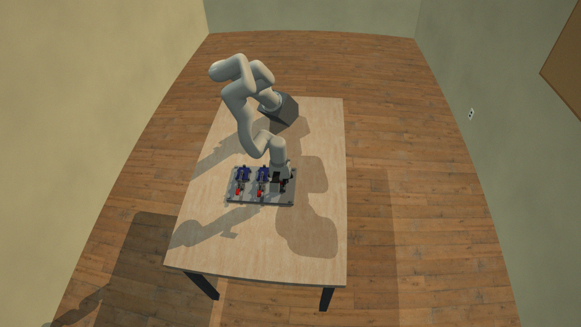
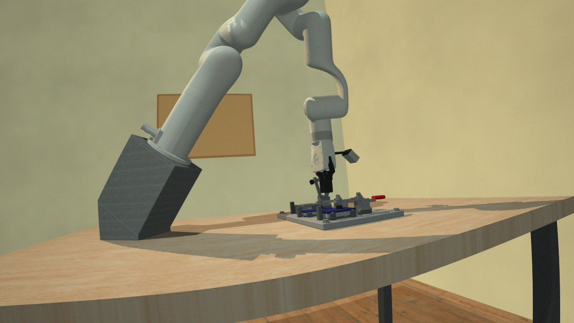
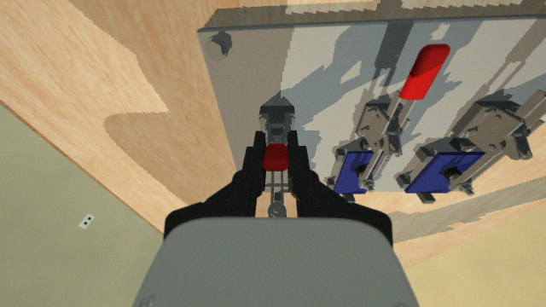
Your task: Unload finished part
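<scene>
A grey fixture plate (image 1: 257, 186) on the table holds three toggle clamps in a row. Two blue blanks (image 3: 353, 171) (image 3: 444, 171) sit in their nests with clamp arms across them and red handles (image 3: 424, 72) lying low. My gripper (image 3: 276, 143) stands upright over the third nest at the plate's end and is shut on that clamp's red handle (image 3: 275, 157), which is swung up. In the side view, below my gripper (image 2: 325, 185), this clamp's arm (image 2: 315, 185) tilts up off the nest. The slotted part is hidden under my fingers and wrist.
The arm's slanted grey base block (image 1: 280, 109) stands at the table's far end. The plate's end next to my gripper lies well in from the table's long edge (image 3: 85, 158). A corner bolt (image 3: 219, 43) sticks up from the plate.
</scene>
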You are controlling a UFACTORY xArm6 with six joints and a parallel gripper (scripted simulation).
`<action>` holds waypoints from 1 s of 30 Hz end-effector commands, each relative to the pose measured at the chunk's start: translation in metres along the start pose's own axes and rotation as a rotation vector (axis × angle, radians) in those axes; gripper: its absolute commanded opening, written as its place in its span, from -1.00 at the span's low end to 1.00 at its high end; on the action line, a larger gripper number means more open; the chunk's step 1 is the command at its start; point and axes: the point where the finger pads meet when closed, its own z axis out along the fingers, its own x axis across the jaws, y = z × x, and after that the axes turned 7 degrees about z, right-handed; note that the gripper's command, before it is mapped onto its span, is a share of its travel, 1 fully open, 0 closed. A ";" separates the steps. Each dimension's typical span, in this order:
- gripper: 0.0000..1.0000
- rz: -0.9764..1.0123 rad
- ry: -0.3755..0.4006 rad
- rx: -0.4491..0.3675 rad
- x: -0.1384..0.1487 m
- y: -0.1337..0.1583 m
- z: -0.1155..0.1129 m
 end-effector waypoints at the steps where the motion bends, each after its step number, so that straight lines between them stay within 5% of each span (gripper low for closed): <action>1: -1.00 0.000 -0.002 0.002 0.000 0.001 -0.001; 30: -1.00 0.000 -0.002 0.002 0.000 0.003 -0.001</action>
